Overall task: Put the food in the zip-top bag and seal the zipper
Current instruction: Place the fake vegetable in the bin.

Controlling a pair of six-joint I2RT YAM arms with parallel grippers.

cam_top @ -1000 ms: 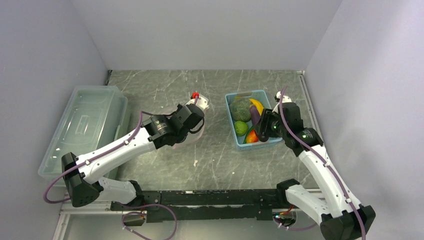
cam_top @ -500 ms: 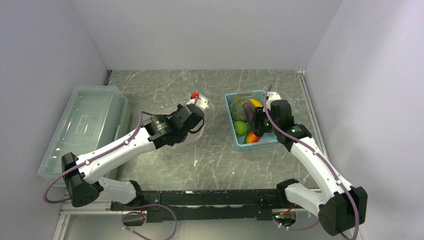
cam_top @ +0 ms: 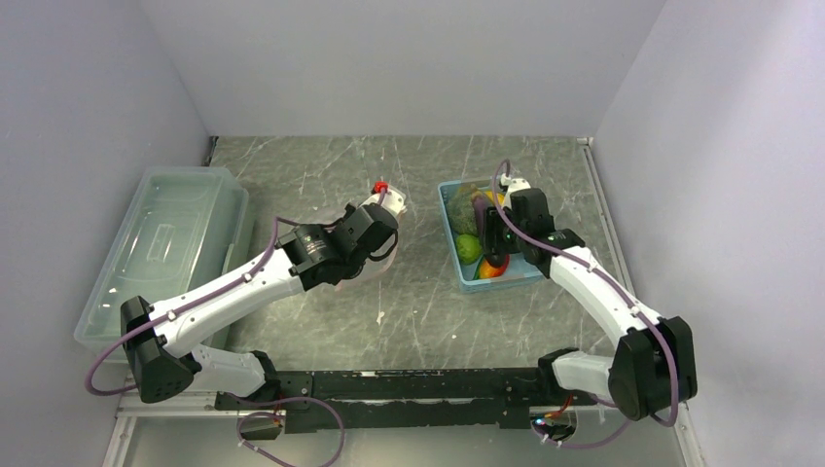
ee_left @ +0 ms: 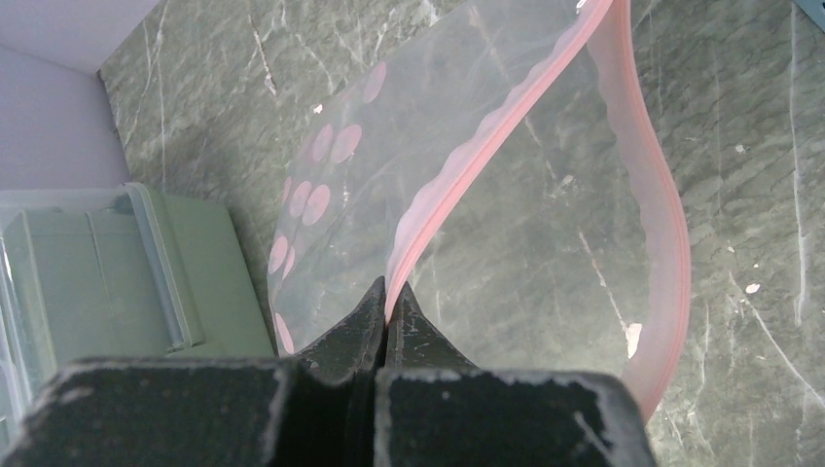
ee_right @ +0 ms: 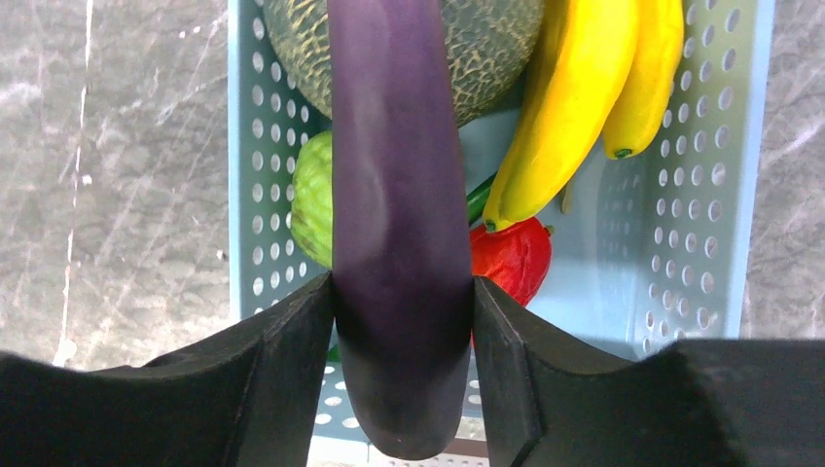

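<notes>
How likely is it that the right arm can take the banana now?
Probably not yet: its end effector is still letting go of the purple eggplant above the blue basket, so nothing is free to grasp the banana.

So the right tool [ee_right: 404, 326] carrying the eggplant [ee_right: 394, 146] swung left, now hanging over the basket [ee_right: 744, 195] instead of its right edge.

The left arm [cam_top: 233, 287] and right arm [cam_top: 598, 287], white-shelled with black joints and black bases [cam_top: 156, 370], each carrying a looping purple cable [cam_top: 97, 375]; the right gripper [ee_right: 401, 282] shows broad matte-black fingers [ee_right: 282, 379].
</notes>
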